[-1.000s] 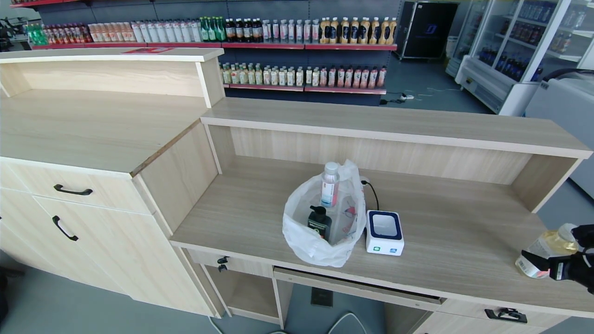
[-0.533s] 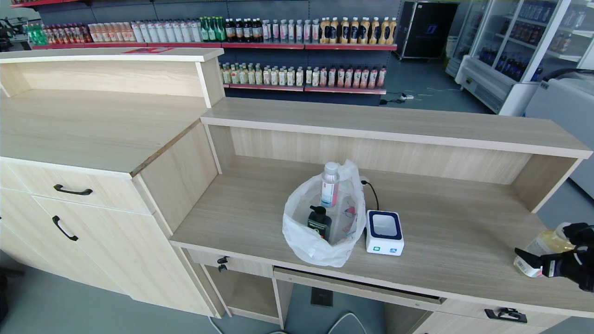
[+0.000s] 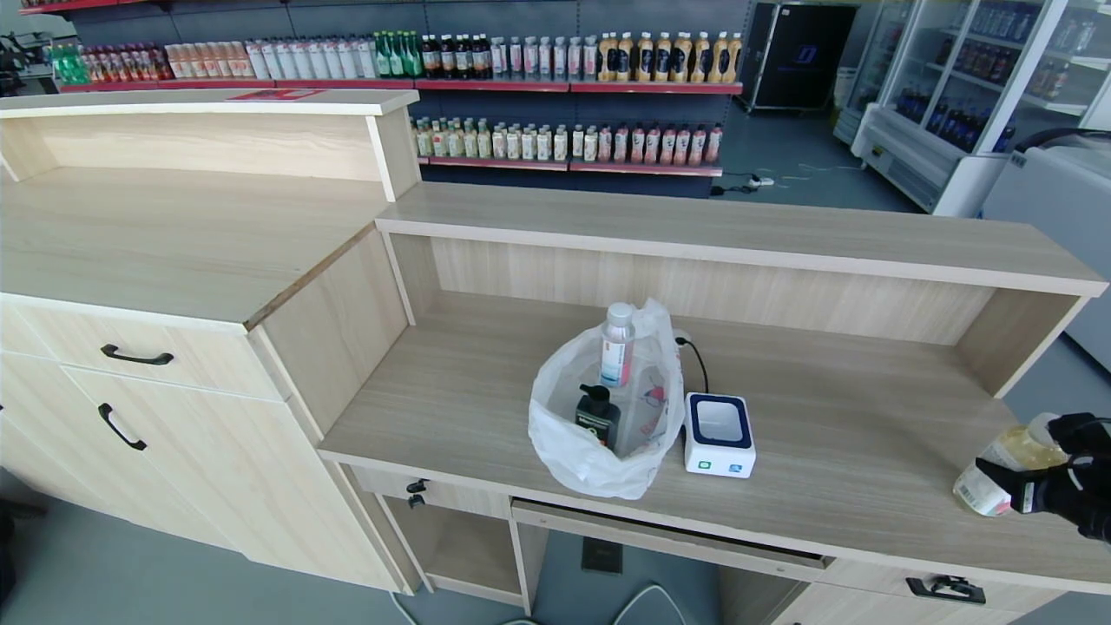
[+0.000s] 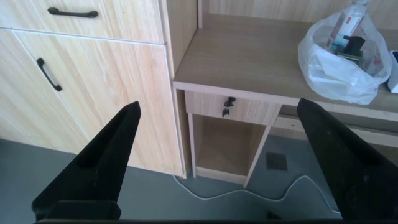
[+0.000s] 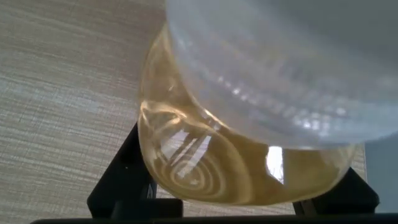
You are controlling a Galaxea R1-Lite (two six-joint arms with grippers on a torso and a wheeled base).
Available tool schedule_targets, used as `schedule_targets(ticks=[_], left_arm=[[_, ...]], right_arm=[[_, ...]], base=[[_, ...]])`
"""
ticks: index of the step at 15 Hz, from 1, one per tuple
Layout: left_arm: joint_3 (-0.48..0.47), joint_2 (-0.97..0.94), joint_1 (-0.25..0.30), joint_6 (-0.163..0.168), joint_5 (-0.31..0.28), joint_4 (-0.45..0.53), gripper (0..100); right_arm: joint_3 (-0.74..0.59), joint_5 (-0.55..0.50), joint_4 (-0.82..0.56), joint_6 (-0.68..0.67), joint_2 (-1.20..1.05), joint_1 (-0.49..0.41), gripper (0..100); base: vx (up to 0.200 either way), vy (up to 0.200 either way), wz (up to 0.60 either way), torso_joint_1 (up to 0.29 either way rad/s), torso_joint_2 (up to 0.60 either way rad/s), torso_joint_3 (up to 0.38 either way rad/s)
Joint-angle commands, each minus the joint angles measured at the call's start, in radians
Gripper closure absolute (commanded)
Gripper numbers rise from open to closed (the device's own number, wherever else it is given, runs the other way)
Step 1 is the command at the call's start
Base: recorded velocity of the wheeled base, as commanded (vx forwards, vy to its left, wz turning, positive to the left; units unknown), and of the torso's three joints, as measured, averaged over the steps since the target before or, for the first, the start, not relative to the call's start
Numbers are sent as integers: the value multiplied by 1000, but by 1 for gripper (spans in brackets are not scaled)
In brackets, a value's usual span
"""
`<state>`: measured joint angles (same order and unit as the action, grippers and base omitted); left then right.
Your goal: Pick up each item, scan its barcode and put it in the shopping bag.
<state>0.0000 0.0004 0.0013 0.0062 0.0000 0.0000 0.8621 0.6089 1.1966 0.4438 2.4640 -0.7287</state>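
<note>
Compared with a second ago, a little farther left along the counter (image 3: 851, 417) and tipped a shade more: bottle of yellow liquid (image 3: 1007, 464), gripped by the right gripper (image 3: 1033, 451). Clamped across the body, one dark finger on each side, between the labelled base end and the pale cap. Tilted over the counter's near right corner, cap up and to the right, base toward the scanner (image 3: 719, 434) yet well apart from it. Cannot tell whether touching the wood. From the right wrist camera, close up: bottle of yellow liquid (image 5: 249, 155) with black fingers (image 5: 124, 186) on either side and wood grain beneath.

Left gripper (image 4: 217, 168): spread wide, nothing between its tips, low in front of the cabinet doors (image 4: 99, 93), above grey floor.

Mid-counter, open at the top: white shopping bag (image 3: 573, 451). Inside, upright, a clear bottle (image 3: 617, 347) with pink and blue label; in front of it, a black pump bottle (image 3: 597, 415). Just beside the bag on its right, the white scanner with dark-rimmed window, black cable (image 3: 694, 356) trailing from behind it toward the back.
</note>
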Motion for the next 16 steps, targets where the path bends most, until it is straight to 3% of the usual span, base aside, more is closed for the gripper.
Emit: schedule_targets(ticks=[1,5,8,9,12,14,16], left_arm=[[0,0,0,0,0,0,0],[0,0,0,0,0,0,0],[0,0,0,0,0,0,0],[0,0,0,0,0,0,0],[0,0,0,0,0,0,0],[0,0,0,0,0,0,0],[0,0,0,0,0,0,0]], right_arm=[[34,-26,6,1,6,2,100],[41,-71,0,-13,-11,14,100],[-6,-69,-84,-160,-185,37,100],[-17,-69,-150,-205,-257,43,100],[-18,3,-634,-401,-663,81,100],[-23,81,-778,-482,-827,103,100],[-15,278,-960,-565,-1048,153,100]], base=[[0,0,0,0,0,0],[0,0,0,0,0,0],[0,0,0,0,0,0],[0,0,0,0,0,0],[0,0,0,0,0,0],[0,0,0,0,0,0],[0,0,0,0,0,0]])
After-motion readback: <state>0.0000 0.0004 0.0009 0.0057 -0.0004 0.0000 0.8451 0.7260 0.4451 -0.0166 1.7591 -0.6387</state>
